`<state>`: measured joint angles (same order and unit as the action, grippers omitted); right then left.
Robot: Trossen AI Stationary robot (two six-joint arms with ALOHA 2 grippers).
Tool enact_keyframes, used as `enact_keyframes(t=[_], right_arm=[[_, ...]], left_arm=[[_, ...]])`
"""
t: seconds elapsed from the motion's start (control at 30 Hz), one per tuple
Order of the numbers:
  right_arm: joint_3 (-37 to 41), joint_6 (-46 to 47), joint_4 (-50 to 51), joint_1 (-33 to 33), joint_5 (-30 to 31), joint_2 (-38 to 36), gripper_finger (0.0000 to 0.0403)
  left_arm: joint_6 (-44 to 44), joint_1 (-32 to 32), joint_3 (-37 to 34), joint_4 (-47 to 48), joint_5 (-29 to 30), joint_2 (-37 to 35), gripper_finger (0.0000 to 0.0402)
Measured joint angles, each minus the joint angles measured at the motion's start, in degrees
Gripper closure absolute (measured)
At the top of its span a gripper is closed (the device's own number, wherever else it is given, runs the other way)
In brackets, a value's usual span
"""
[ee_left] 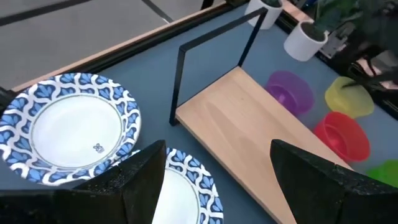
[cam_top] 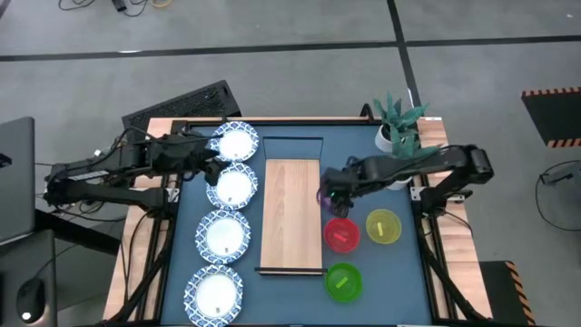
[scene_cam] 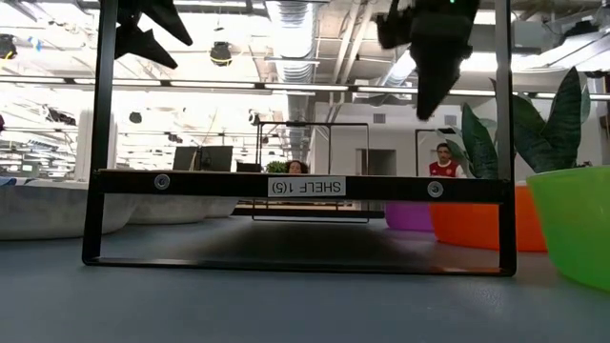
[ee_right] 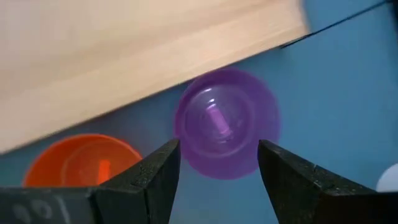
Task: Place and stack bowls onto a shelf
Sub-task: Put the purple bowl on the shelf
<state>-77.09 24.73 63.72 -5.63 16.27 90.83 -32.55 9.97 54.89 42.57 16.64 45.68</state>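
Hovering open-fingered, the right gripper [ee_right: 217,163] brackets the purple bowl [ee_right: 227,121] beside the shelf [cam_top: 291,214] edge; left gripper [ee_left: 217,171] open over dishes [ee_left: 68,127]; label [scene_cam: 306,187] reads "SHELF 1(5)" inverted.

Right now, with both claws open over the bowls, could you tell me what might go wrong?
The right claw hangs open above the purple bowl, which sits close to the wooden shelf and the red bowl; a finger could knock either.
The left claw hovers over two nearly touching white dishes; gripping one may shift the other.
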Motion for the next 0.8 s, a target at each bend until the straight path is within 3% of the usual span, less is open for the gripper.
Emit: enact_keyframes(t=[0.2, 0.47, 0.8], right_arm=[[3.7, -1.7, -7.1, -1.8, -7.4, 4.9, 0.0163], [4.5, -2.3, -10.9, -0.1, -8.8, 8.0, 0.0163], [11.0, -2.7, -16.1, 3.9, -9.1, 7.6, 0.0164]], left_arm=[[0.2, 0.2, 0.0, 0.0, 0.0, -1.5, 0.0129], [1.2, 0.2, 0.0, 0.5, 0.1, -3.7, 0.0129], [1.5, 0.2, 0.0, 0.6, 0.6, -4.1, 0.0129]])
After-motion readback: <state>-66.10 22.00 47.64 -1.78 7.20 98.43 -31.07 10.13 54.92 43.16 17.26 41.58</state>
